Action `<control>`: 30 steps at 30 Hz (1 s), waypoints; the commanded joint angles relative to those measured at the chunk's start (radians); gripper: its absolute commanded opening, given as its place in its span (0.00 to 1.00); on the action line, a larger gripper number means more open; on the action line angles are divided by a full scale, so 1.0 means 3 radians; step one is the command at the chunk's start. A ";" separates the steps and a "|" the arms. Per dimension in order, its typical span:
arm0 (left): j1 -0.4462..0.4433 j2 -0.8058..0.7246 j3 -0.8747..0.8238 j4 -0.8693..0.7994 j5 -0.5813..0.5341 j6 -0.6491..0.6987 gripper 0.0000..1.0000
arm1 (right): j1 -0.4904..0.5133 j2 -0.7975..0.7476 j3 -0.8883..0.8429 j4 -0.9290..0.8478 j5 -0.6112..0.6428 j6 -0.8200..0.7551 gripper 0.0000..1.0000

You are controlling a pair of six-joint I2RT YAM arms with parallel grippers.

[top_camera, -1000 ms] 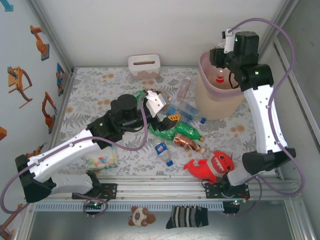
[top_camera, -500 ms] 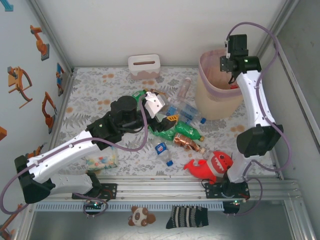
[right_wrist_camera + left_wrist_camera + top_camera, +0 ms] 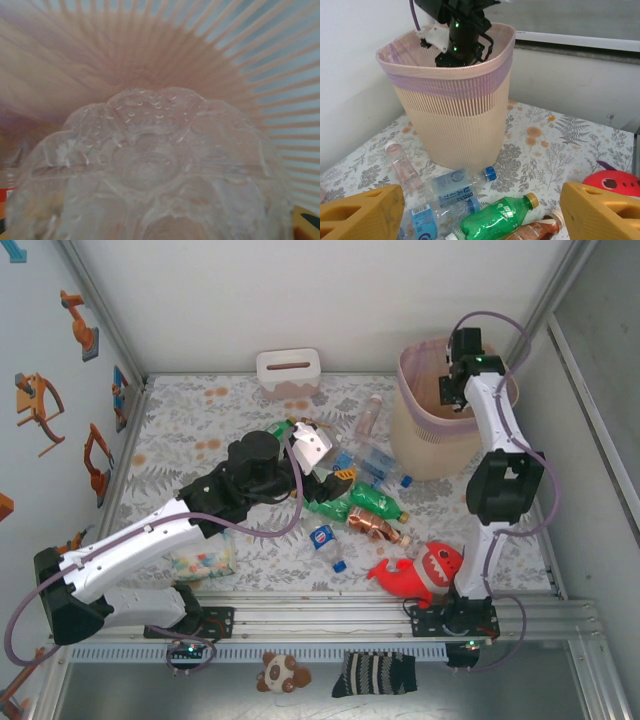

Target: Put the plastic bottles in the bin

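Bottle (image 3: 150, 165) has gone down deeper inside the bin (image 3: 425, 452).

No wording is legible on any label. First clear bottle (image 3: 440, 212), near the worktop's middle: blue label with barcode patch, digits too small to read. Second clear bottle (image 3: 455, 182), just beside: blue label, round emblem, lettering blurred.

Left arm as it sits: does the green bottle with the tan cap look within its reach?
Probably yes: the left gripper is open and near the green bottle, though pointed over it toward the bin, nothing lies on it, though a clear bottle and a brown bottle crowd its sides.
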 commanded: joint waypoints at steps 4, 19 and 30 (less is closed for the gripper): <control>0.0036 -0.0016 -0.0046 -0.0061 -0.0040 -0.0035 0.81 | -0.0030 0.0180 -0.0133 -0.0023 -0.0137 0.0006 0.52; 0.0056 -0.0061 -0.0061 -0.0119 -0.0113 -0.0075 0.81 | -0.0032 0.0102 -0.0375 -0.0019 -0.0262 0.0103 0.71; 0.0110 -0.0079 -0.0069 -0.0200 -0.0422 -0.0264 0.81 | -0.0030 -0.0280 -0.0320 -0.0103 -0.0385 0.0170 0.78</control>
